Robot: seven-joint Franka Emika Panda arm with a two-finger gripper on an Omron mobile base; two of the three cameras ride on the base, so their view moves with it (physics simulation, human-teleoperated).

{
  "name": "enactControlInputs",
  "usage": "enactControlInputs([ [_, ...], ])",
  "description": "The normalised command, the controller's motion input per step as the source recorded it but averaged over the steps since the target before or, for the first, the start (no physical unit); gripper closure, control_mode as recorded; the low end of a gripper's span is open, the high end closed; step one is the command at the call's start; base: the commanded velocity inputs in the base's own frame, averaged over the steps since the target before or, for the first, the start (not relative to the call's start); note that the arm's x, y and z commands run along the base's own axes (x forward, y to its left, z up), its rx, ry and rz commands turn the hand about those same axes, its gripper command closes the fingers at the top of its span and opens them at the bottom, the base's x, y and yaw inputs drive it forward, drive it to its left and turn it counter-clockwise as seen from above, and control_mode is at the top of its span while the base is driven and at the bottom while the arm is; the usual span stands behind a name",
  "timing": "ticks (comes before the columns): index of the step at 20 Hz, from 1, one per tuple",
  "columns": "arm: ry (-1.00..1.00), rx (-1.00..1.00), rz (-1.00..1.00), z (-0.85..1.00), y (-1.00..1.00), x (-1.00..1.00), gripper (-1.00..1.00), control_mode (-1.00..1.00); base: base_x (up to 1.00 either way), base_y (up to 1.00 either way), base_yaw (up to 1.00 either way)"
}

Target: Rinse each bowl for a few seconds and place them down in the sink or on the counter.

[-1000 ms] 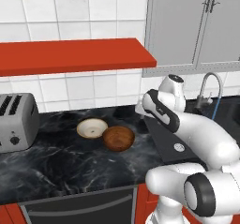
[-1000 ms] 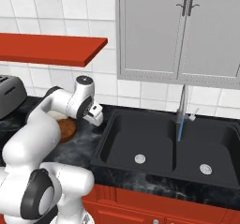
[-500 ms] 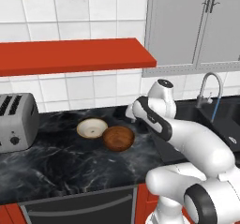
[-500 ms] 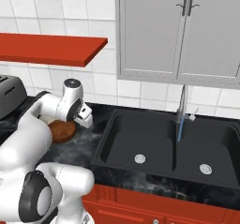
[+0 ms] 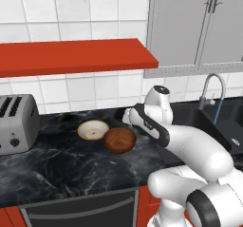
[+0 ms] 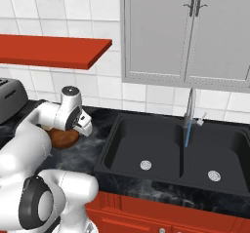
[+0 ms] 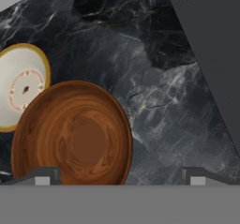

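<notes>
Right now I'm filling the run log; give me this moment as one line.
claw: open, above counter | brown bowl: on counter, ungrasped | white bowl: beside it | sink: no bowls

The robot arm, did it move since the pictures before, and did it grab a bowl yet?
Yes, the white arm swung left, away from the black sink, bringing its gripper over the reddish-brown wooden bowl. It holds nothing yet. That bowl, the cream-white bowl with the tan rim and the silver toaster stayed put on the black marble counter.
</notes>
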Motion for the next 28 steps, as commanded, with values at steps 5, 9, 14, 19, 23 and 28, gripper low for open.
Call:
enactControlInputs([
  [5,0.0,0.0,0.0,-0.18,0.0,0.0,-1.0,-1.0,0.0,0.0,0.0],
  [9,0.0,0.0,0.0,-0.18,0.12,0.0,-1.0,-1.0,0.0,0.0,0.0],
  [14,0.0,0.0,0.0,-0.16,0.12,0.0,-1.0,-1.0,0.0,0.0,0.0],
  [19,0.0,0.0,0.0,-0.18,0.0,0.0,-1.0,-1.0,0.0,0.0,0.0],
  [23,0.0,0.0,0.0,-0.21,0.01,0.0,-1.0,-1.0,0.0,0.0,0.0],
  [28,0.0,0.0,0.0,-0.16,0.08,0.0,-1.0,-1.0,0.0,0.0,0.0],
])
